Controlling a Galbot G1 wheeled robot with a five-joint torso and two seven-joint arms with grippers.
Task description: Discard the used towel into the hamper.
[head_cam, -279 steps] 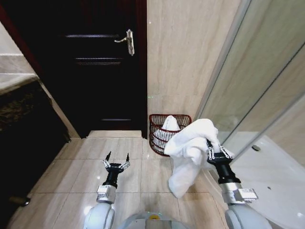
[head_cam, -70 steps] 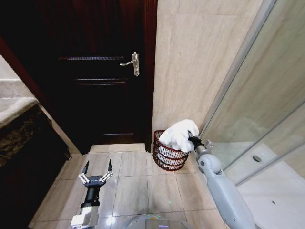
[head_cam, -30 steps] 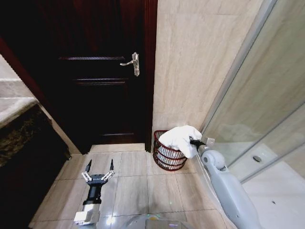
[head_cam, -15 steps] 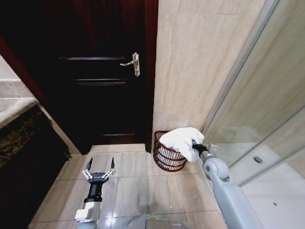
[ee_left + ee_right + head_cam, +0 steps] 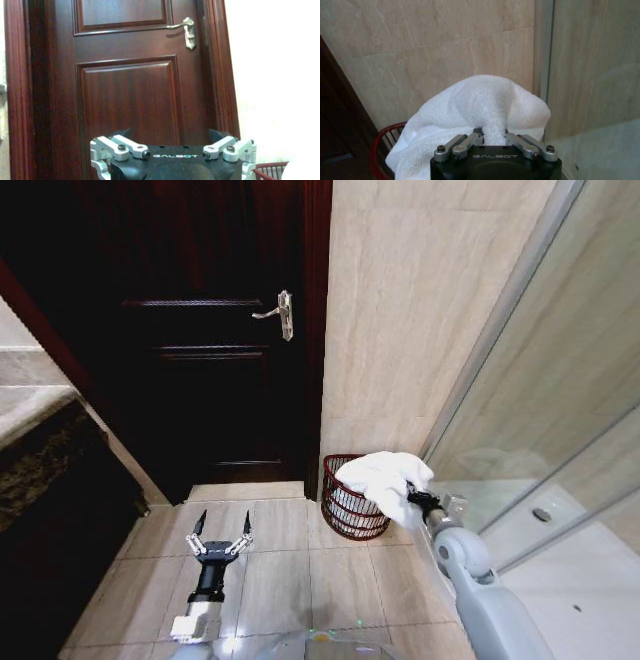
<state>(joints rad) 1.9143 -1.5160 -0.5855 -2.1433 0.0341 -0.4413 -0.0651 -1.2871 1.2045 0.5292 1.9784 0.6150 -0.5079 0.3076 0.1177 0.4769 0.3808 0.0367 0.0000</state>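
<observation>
Since half a second ago the right gripper (image 5: 412, 494), clenched on the white terry towel (image 5: 385, 477), has drawn slightly back over the reddish-brown wire hamper (image 5: 345, 515) at centre frame, so the drop step awaits release, while the left gripper (image 5: 222, 532) idles spread at lower left.

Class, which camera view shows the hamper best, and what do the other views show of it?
The head view: the whole hamper stands on the floor tiles, the towel draped over its rim. The right wrist view shows a red rim arc beside the towel; the left wrist view shows a corner of ribs.
</observation>
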